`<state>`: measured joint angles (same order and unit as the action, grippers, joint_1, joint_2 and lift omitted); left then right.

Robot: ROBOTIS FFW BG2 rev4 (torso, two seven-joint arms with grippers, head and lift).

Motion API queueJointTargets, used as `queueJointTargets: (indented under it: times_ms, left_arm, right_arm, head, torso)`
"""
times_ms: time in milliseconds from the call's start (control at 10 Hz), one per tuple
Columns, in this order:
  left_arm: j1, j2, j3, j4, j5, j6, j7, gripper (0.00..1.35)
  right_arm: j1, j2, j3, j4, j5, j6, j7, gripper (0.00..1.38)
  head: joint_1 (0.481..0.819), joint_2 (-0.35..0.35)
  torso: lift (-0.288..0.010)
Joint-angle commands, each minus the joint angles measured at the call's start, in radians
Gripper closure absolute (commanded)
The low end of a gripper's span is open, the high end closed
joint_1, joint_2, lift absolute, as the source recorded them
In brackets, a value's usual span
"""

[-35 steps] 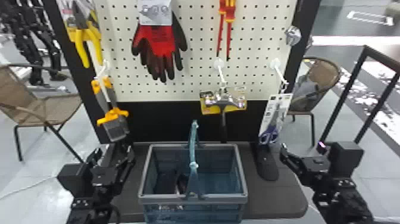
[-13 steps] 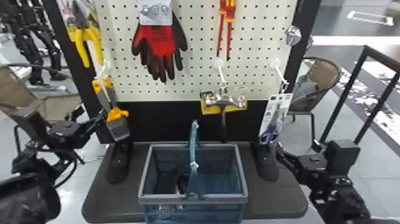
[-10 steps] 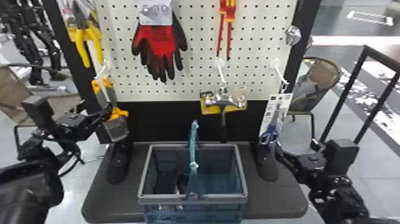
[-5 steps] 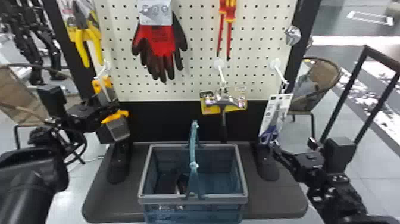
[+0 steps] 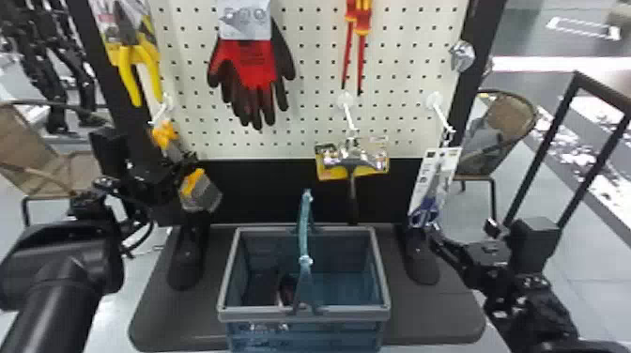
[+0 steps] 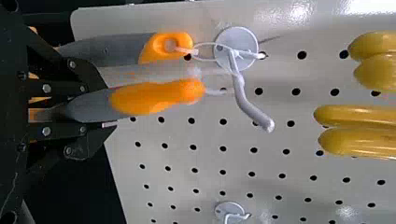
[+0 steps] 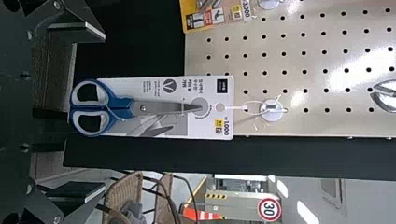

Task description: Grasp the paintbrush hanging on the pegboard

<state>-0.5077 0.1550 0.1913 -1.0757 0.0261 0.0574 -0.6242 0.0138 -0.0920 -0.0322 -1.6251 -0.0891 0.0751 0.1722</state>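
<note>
the paintbrush, with an orange-and-grey handle, a metal ferrule and grey bristles, hangs at the 9 o'clock edge of the white perforated pegboard, at 10 o'clock from the grey-rimmed blue plastic basket. a thin white cord loop through the handle end holds it on a white wire hook. in the head view its long axis runs from the orange handle end at 11 o'clock to the bristles at 5 o'clock. the left gripper is the nearer one. it comes in from 9 o'clock, level with the grey mid-handle and across the brush axis. in the left wrist view the left gripper's two black fingers are closed with the handle between them; no clear gaps show on either side, so the grasp is judged made. the coming move calls for lifting the loop off the hook tip. the right gripper waits at 3 o'clock from the basket, fingers spread wide, just below the carded blue-handled scissors.
</note>
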Motion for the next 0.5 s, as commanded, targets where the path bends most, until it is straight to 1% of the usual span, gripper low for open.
queueJointTargets:
  times_ms: [0, 100, 200, 400]
  left_arm:
    - [0.002, -0.002, 0.0, 0.0, 0.005, -0.016, 0.0, 1.15]
    - [0.006, -0.005, 0.0, 0.0, 0.008, -0.034, 0.004, 1.21]
    - [0.011, -0.012, 0.005, 0.0, 0.009, -0.033, 0.006, 1.21]
    - [0.014, -0.015, 0.005, 0.0, 0.009, -0.031, 0.012, 1.21]
  right_arm:
    - [0.002, 0.0, 0.0, 0.004, -0.001, 0.0, 0.001, 0.17]
    - [0.002, 0.0, 0.0, 0.01, -0.003, 0.0, 0.003, 0.17]
    - [0.002, 0.0, 0.0, 0.011, -0.003, 0.0, 0.006, 0.17]
    - [0.002, 0.0, 0.0, 0.013, -0.003, 0.0, 0.007, 0.17]
  head:
    - [0.549, 0.0]
    - [0.549, 0.0]
    - [0.549, 0.0]
    - [0.549, 0.0]
  torso:
    - [-0.1]
    - [-0.1]
    - [-0.1]
    - [-0.1]
